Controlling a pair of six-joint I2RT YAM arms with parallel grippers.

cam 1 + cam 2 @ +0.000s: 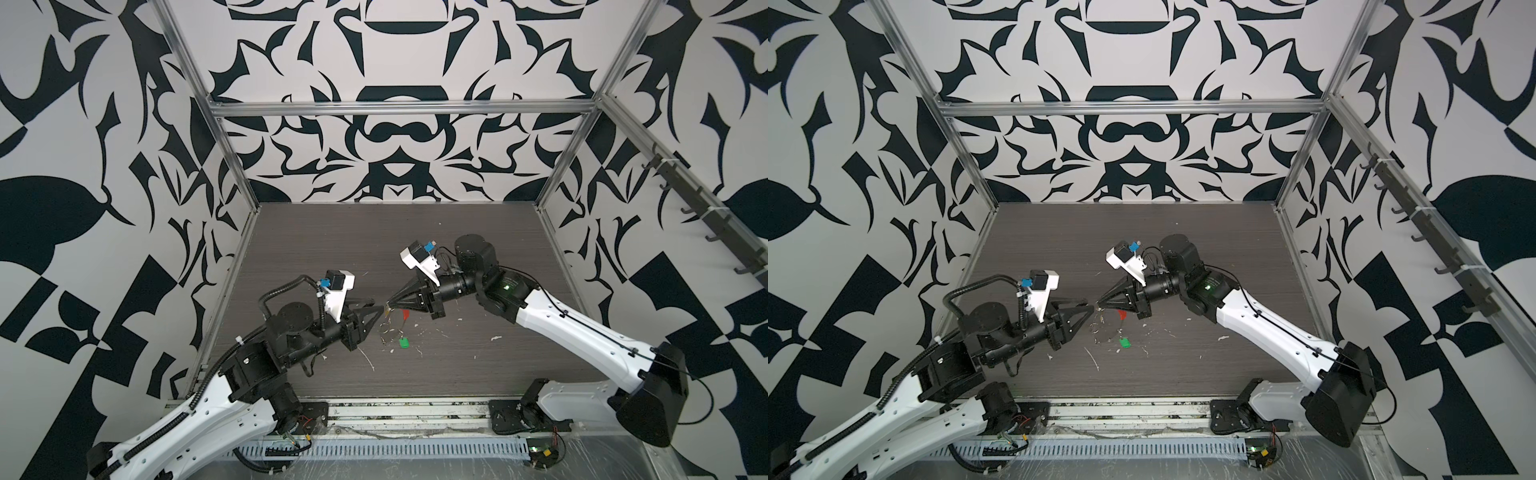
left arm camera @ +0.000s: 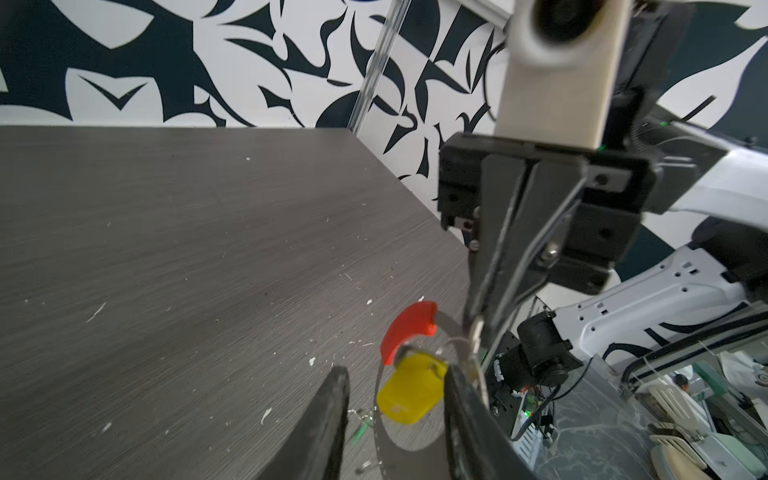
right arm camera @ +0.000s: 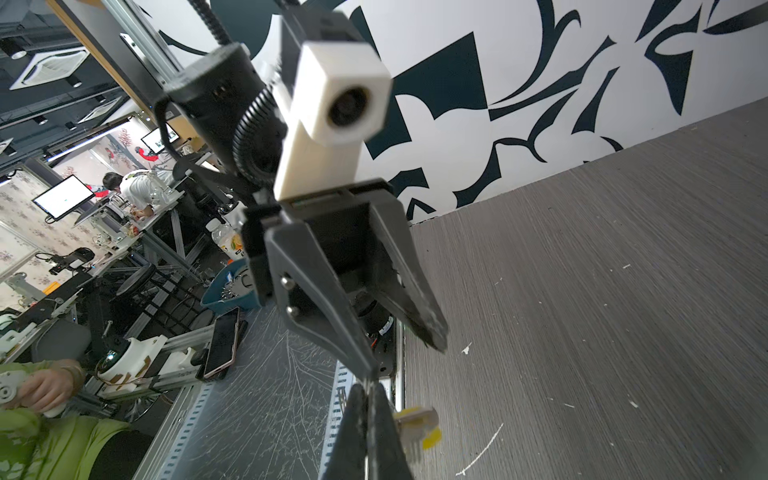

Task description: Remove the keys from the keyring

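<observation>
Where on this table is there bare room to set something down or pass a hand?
Free: the back half of the table, from the grippers to the back wall, and the front strip between the arm bases. Crowded: the middle, where left gripper and right gripper meet at the keyring, yellow tag and green tag.

Dark woodgrain table (image 1: 332, 249) was littered with little white scraps (image 1: 496, 338), loud black-and-white patterned walls (image 1: 291, 62) all round.
</observation>
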